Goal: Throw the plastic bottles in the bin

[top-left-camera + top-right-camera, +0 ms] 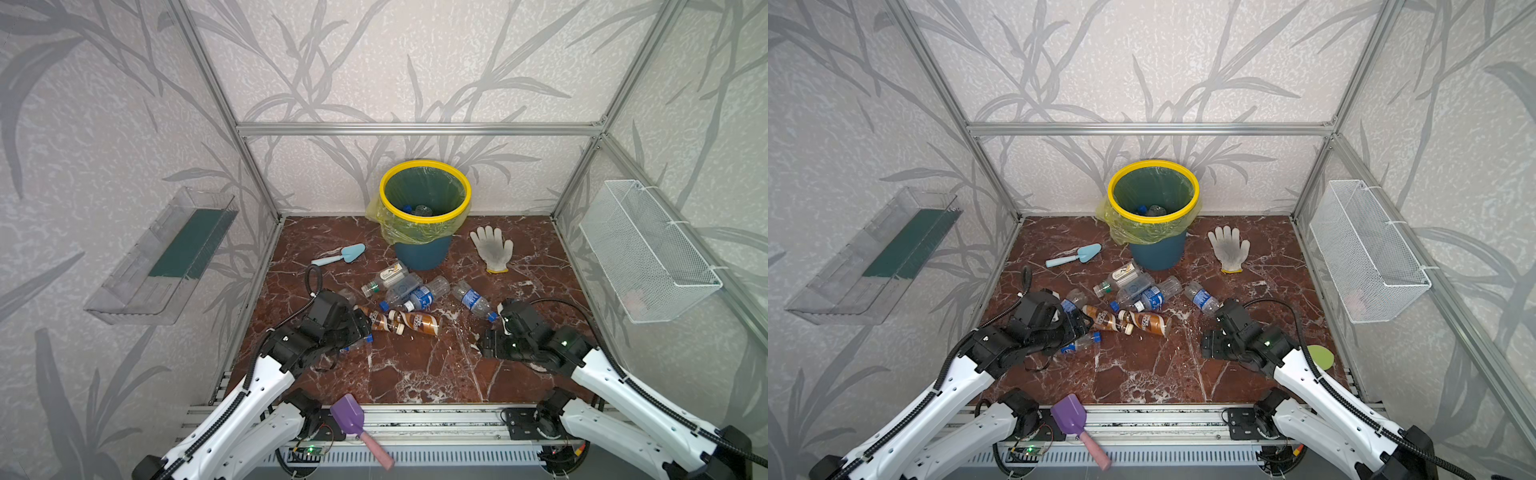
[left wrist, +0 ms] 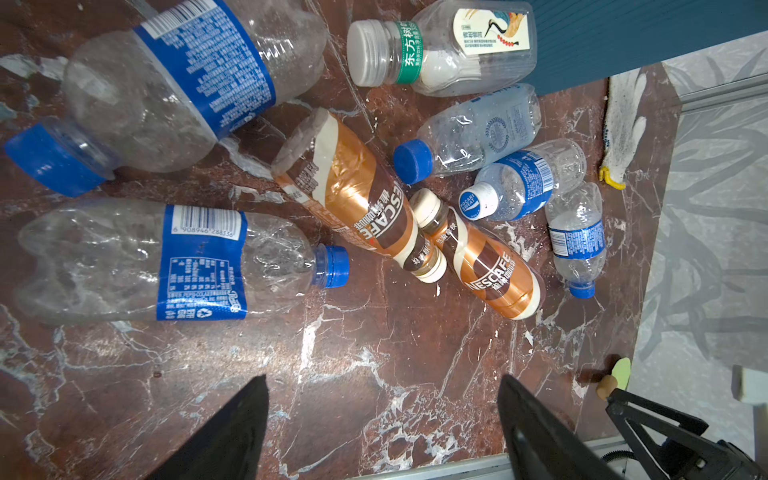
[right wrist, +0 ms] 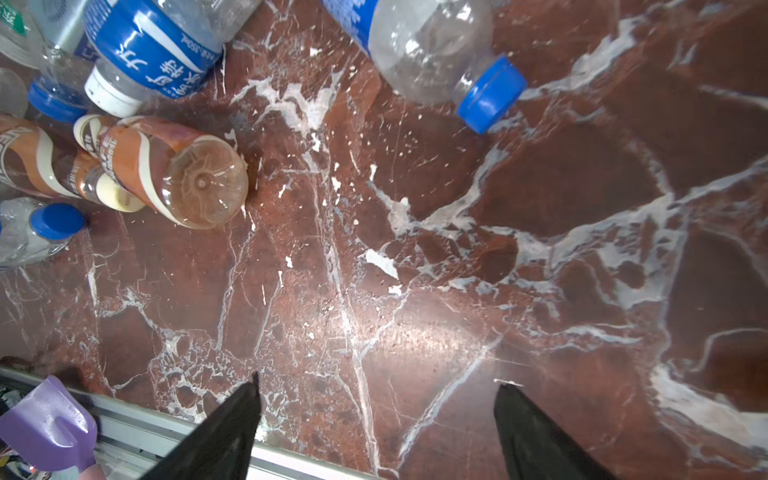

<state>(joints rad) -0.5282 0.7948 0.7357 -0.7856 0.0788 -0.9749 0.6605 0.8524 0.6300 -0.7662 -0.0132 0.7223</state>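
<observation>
Left hand (image 2: 382, 378), bottle (image 1: 1082, 342) half-hidden beneath

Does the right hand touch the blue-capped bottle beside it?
Apart. The right wrist view shows bare floor between the open right hand and the blue-capped bottle.

A robot test booth in a lab: an aluminium frame (image 1: 415, 129) holds leaf-print wall panels (image 1: 415, 62) around a marble-look counter (image 1: 415, 365), with two white robot arms (image 1: 232, 411) bolted to a rail (image 1: 436, 419) at 6 o'clock.

The teal bin (image 1: 419, 255) is yellow-rimmed, the clear bottles (image 2: 199, 257) blue-labelled, the tabletop (image 1: 415, 365) red-brown with white veins.
</observation>
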